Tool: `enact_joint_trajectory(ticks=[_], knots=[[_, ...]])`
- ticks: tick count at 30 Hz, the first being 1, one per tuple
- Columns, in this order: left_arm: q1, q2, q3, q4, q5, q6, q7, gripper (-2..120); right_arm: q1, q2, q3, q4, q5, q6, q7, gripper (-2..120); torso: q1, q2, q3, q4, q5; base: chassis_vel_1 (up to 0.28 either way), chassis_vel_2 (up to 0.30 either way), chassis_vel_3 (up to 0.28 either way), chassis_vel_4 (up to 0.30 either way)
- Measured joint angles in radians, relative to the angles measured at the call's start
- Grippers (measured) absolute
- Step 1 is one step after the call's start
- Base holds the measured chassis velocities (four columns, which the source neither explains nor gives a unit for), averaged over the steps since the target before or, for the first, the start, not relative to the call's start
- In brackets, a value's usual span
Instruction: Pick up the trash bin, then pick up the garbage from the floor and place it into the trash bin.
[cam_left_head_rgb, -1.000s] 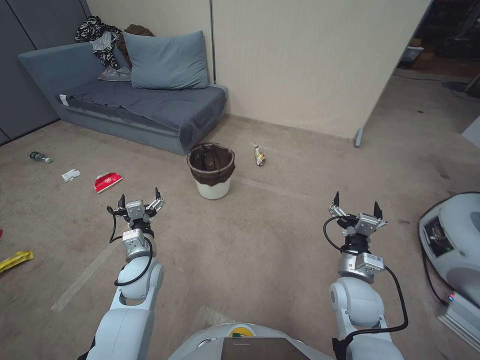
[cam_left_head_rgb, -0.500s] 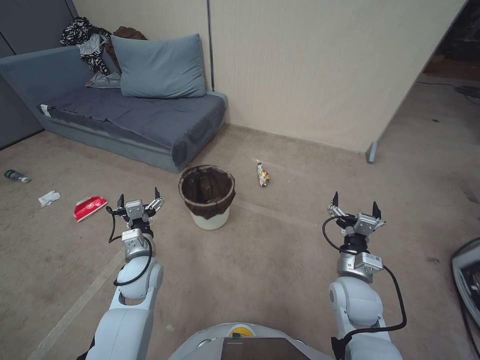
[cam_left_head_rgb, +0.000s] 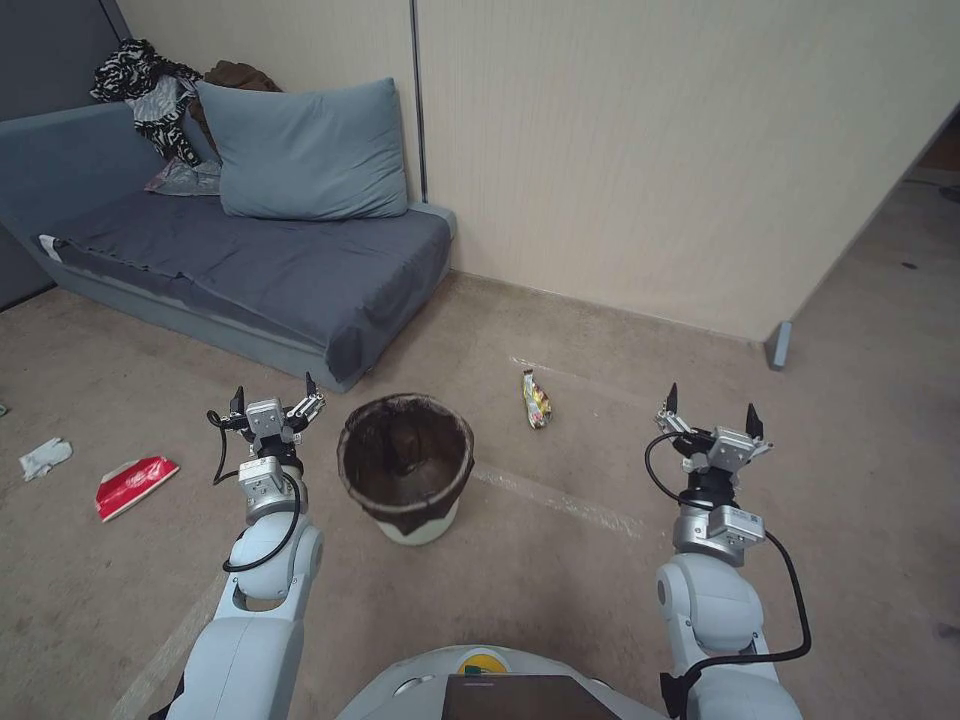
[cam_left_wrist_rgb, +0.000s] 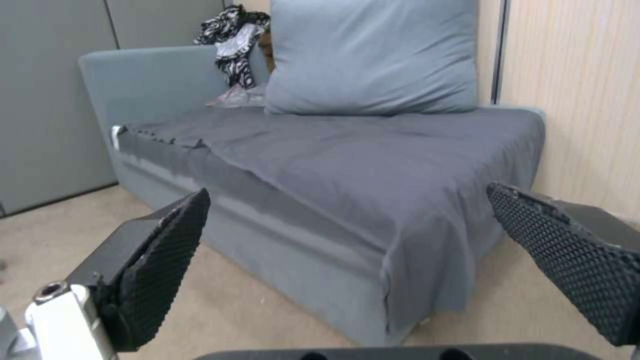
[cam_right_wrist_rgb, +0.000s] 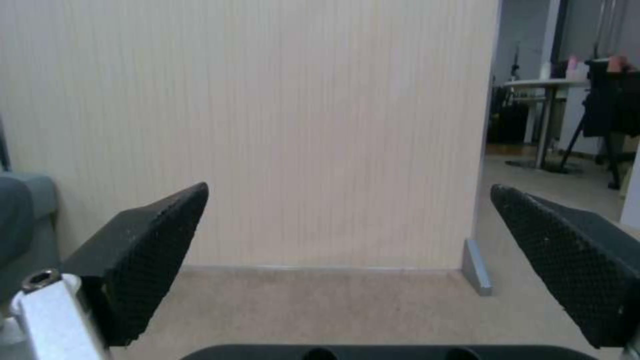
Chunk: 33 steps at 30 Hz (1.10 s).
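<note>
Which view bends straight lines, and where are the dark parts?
Head view: the wide lens tilts the seam and edge of the wall; the trash bin is dark inside. Right wrist view: the wall is evenly lit, without glare; the room beyond is dimmer.

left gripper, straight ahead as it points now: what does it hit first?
Likely the sofa. The left gripper, open, faces its draped front edge across bare carpet. The trash bin stands beside it, off that line. Depth is unclear.

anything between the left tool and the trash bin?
Nothing. In the head view the left tool, open, hangs just left of the trash bin; only bare carpet shows in the narrow gap between them.
</note>
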Motion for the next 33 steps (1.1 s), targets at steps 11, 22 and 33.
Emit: enact_joint_trajectory(ticks=[11, 22, 33], knots=[[0.011, 0.012, -0.001, -0.027, -0.014, 0.011, -0.007, 100, -0.002, 0.001, -0.001, -0.005, -0.002, -0.001, 0.002, 100, 0.0, 0.0, -0.001, -0.0001, 0.0, 0.016, -0.018, -0.01, 0.01], [0.056, 0.187, 0.031, -0.117, -0.153, 0.091, -0.005, 100, 0.007, -0.022, -0.004, -0.021, 0.029, -0.014, 0.015, 100, 0.0, 0.0, 0.0, 0.0002, 0.0001, 0.0, 0.0, 0.0, 0.0], [0.038, 0.4, 0.109, -0.182, -0.445, 0.247, -0.031, 100, 0.016, -0.04, -0.004, -0.036, 0.044, -0.018, 0.024, 100, 0.0, 0.0, 0.0, 0.0, 0.0, 0.0, 0.0, 0.0, 0.0]])
